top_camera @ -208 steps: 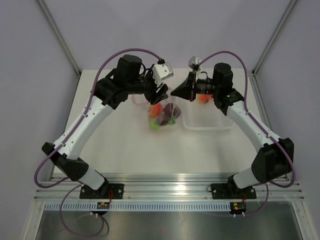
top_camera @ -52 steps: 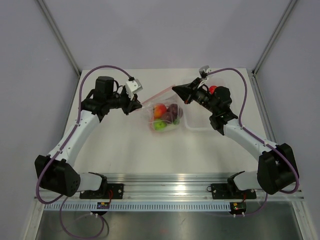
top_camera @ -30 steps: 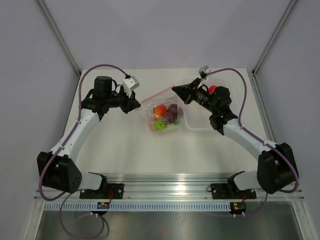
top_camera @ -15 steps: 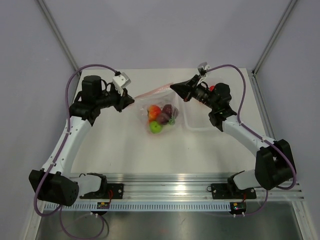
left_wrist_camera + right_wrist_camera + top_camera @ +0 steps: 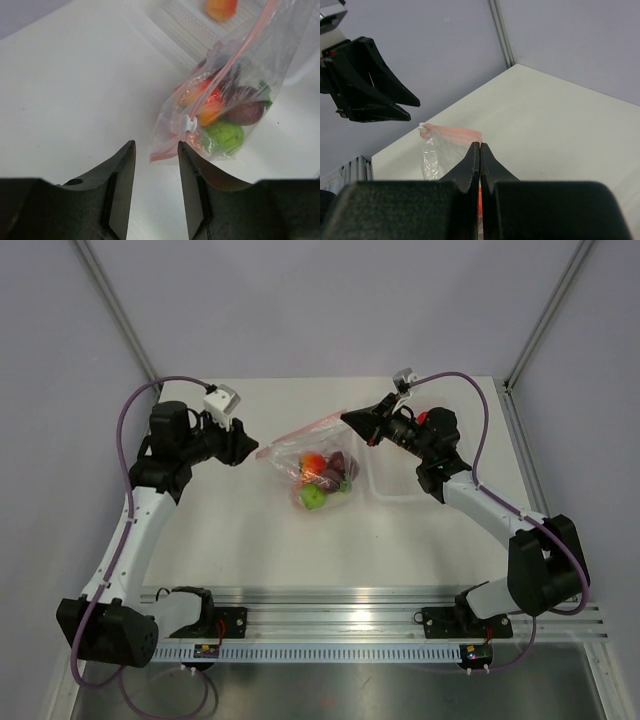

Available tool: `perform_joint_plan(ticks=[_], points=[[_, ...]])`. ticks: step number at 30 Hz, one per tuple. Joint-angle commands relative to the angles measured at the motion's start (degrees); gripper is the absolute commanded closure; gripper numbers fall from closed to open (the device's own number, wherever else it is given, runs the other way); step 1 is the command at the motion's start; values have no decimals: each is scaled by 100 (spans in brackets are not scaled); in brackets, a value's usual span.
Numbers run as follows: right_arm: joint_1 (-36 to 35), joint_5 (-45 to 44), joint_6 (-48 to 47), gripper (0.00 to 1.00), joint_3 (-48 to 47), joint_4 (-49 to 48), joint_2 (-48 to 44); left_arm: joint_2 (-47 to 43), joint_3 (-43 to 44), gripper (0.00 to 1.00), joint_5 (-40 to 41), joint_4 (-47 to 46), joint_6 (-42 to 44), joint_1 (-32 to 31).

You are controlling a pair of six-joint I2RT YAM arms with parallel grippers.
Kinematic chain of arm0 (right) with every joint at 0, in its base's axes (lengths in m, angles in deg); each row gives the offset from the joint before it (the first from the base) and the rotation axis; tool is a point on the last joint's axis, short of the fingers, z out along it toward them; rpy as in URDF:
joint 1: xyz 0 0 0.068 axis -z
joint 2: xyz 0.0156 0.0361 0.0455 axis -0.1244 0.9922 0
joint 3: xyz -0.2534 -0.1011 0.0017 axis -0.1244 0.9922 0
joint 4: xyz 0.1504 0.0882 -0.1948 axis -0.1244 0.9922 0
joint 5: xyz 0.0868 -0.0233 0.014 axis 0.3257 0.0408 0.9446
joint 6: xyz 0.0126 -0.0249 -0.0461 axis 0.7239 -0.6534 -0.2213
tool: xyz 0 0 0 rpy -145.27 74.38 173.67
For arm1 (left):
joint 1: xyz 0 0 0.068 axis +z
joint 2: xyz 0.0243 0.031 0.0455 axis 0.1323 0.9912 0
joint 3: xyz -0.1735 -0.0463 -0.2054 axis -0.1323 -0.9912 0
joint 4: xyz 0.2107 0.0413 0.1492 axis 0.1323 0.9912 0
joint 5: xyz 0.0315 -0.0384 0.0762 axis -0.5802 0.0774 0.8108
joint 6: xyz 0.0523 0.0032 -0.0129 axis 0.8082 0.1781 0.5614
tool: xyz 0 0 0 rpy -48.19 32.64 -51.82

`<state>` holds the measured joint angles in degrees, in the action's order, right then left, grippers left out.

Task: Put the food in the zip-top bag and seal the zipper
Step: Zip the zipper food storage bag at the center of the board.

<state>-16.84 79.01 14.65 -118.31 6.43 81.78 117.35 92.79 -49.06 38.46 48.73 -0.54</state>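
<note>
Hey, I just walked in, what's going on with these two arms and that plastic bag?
The right gripper is shut on one end of the zipper, holding that edge of the zip-top bag up off the table. The food is mostly inside the bag. The left gripper is open and empty, just short of the bag's other end, where the white slider sits. One orange piece lies in the clear tray to the right of the bag.

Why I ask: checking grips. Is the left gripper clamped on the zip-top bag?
No, the left gripper stands open, its fingers apart, not pinching the zip-top bag ahead of them.
</note>
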Motion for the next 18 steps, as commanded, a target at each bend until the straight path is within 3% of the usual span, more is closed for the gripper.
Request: perform_joint_plan(ticks=[1, 3, 4, 7, 13, 18], points=[[26, 110, -57, 100, -173, -151, -94, -326, -68, 57, -86, -705, -709, 304], [17, 110, -39, 100, -181, -169, -76, -239, -33, 55, -255, -416, -622, 436], [17, 110, -30, 100, -181, -186, -85, -204, -24, 46, -395, -344, -569, 454], [26, 128, -30, 100, -208, -186, -76, -98, -199, 32, -729, -282, -498, 471], [26, 198, -48, 100, -269, -90, -68, 288, -455, 32, -1334, -150, -279, 498], [17, 224, -30, 100, -322, -72, -32, 578, -490, 39, -1732, -168, -156, 498]])
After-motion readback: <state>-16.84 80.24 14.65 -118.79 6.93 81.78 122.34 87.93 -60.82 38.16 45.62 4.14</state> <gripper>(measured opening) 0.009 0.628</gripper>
